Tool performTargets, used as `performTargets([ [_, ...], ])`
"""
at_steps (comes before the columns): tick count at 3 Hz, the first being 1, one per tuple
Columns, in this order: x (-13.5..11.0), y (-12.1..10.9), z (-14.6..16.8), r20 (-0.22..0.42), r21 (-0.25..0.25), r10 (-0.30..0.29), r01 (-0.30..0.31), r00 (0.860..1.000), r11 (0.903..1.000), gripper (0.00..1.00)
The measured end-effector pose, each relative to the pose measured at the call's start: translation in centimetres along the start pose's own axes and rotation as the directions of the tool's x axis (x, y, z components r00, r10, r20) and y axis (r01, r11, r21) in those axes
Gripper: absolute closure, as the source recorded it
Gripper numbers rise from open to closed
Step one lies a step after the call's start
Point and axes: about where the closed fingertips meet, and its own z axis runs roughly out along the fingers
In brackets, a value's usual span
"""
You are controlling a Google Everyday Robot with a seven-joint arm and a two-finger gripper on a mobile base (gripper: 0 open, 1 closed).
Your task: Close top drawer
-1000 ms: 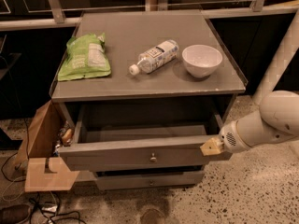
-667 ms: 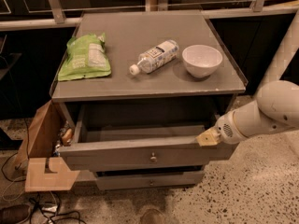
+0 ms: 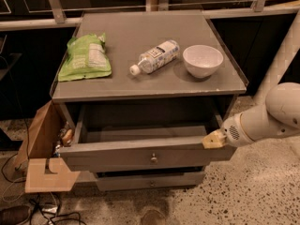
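The top drawer (image 3: pixel 140 156) of the grey cabinet stands pulled out, its deep box empty, with a small round metal knob (image 3: pixel 153 158) at the centre of its front panel. My gripper (image 3: pixel 213 139) reaches in from the right on a white arm and rests at the right end of the drawer front's upper edge, touching or nearly touching it. A slimmer drawer (image 3: pixel 150 181) shows below, slightly out.
On the cabinet top (image 3: pixel 117 83) lie a green snack bag (image 3: pixel 86 57), a plastic bottle (image 3: pixel 154 56) on its side and a white bowl (image 3: pixel 202 60). A cardboard box (image 3: pixel 42 153) and cables sit on the floor at the left. A white post (image 3: pixel 281 55) stands at the right.
My gripper and arm have moved a little up along the drawer front's right end. The drawer looks about as far out as before.
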Motion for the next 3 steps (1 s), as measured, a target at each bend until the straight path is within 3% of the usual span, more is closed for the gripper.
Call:
performTargets([
  [1,1.5,0.7,-1.4,-0.01,0.005,0.043,-0.043,0.999,0.9991,1.0],
  [2,3.1,2.2,-0.7,-0.053,-0.018,0.075,-0.077,0.996,0.9969,1.0],
  [3,3.1,2.2,-0.7,-0.054,-0.019,0.077,-0.078,0.996,0.9968,1.0],
])
